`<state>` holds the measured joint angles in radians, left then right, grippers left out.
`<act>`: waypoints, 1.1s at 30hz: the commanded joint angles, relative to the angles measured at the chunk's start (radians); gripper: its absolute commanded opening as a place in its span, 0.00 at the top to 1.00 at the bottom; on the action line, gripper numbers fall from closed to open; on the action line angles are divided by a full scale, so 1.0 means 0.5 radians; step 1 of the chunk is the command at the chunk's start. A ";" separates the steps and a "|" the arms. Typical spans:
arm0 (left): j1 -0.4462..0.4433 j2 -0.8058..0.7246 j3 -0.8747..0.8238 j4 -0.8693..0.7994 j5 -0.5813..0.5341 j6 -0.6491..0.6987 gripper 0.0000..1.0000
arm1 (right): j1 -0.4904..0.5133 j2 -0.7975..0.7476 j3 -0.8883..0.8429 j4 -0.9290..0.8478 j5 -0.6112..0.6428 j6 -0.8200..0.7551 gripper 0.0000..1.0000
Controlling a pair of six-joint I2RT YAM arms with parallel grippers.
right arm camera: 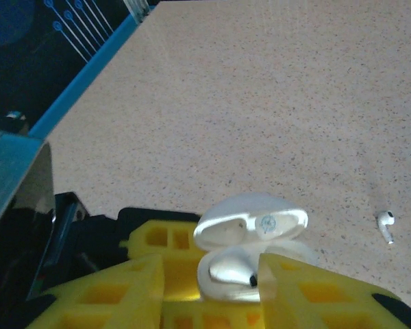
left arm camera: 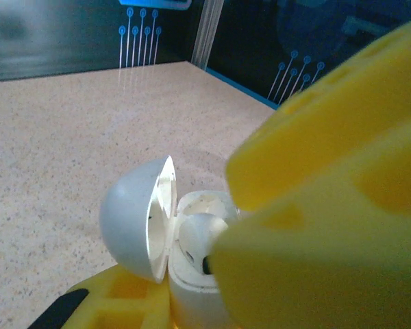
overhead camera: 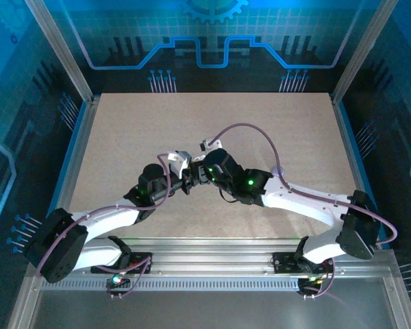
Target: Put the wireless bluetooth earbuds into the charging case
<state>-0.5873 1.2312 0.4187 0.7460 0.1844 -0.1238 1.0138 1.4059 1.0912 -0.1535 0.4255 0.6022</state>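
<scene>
Roughly mid-table, the charging case (right arm camera: 255,225) sits pinched between the yellow fingers of the left gripper (left arm camera: 198,282), which is closed tight on the case's lower half. The lid (left arm camera: 133,216) of the case is flipped up and back on its hinge, so the white inside is exposed. One white earbud (right arm camera: 227,272) lies in a well of the case, its dark tip pointing towards the right wrist camera. The right gripper (right arm camera: 212,282) reaches in from the side of the case opposite the left gripper. Its jaws are partly parted and it grips nothing: one finger stands just beside the case with a clear gap, and the other is against or very near the case's rim, though whether they touch cannot be told. A second white earbud (right arm camera: 385,226) lies by itself on the speckled table (right arm camera: 260,103), off to the right of the case in the right wrist view and apart from both grippers. From the overhead camera both arms bend inward, their wrists meeting over the case.
</scene>
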 commanded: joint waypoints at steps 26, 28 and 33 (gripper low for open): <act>-0.014 -0.064 -0.065 0.333 0.653 0.306 0.81 | -0.587 -1.128 -0.874 0.376 -1.303 -0.891 0.47; -0.019 -0.084 -0.056 0.282 0.691 0.347 0.81 | -0.604 -1.149 -0.879 0.359 -1.334 -0.967 0.46; -0.020 -0.125 -0.038 0.158 0.653 0.364 0.81 | -0.697 -1.091 -0.849 0.314 -1.407 -0.895 0.46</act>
<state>-0.5922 1.1946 0.4007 0.8429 0.4816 0.0231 0.6964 0.8520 0.6582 -0.0193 -0.2184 0.1711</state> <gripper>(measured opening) 0.219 0.542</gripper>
